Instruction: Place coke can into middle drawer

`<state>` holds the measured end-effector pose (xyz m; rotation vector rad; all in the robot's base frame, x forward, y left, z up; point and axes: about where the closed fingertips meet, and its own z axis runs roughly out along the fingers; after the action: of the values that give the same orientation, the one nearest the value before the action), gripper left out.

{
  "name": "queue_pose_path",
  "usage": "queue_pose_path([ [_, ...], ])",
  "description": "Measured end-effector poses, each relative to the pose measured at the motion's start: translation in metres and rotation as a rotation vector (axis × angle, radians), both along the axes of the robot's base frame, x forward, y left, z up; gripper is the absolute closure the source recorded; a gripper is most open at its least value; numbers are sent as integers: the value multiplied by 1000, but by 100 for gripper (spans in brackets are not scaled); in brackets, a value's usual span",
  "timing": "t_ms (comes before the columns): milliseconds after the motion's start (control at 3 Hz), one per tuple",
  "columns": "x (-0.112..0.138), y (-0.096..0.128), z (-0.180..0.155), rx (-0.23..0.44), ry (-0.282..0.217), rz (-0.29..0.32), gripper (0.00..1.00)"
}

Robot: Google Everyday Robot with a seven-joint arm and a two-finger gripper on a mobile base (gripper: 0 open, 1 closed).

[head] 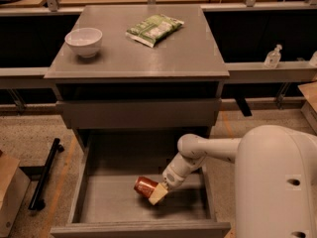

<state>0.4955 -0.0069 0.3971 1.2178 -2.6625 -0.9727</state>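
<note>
The middle drawer point(99, 217) is pulled out wide below the cabinet, a grey box with a flat floor. The coke can point(145, 186), red-orange with a silvery end, lies tilted on its side low inside the drawer, near the floor at mid-width. My gripper point(156, 192) reaches down into the drawer from the right and is opening at the can's right end, with a pale fingertip point(158, 194) showing beside it. My white arm point(213, 150) crosses over the drawer's right wall.
A white bowl point(83, 40) and a green snack bag point(154, 29) sit on the cabinet top point(198, 53). A shut grey drawer front point(138, 114) is above the open drawer. A black bar point(45, 175) lies on the floor at left; a cardboard box point(7, 192) is at far left.
</note>
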Motion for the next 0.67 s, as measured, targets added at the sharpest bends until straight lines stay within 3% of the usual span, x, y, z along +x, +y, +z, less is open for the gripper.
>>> queue_pose_path([
  [333, -8, -1, -12, -18, 29, -7, 36],
  [667, -10, -2, -10, -19, 25, -15, 13],
])
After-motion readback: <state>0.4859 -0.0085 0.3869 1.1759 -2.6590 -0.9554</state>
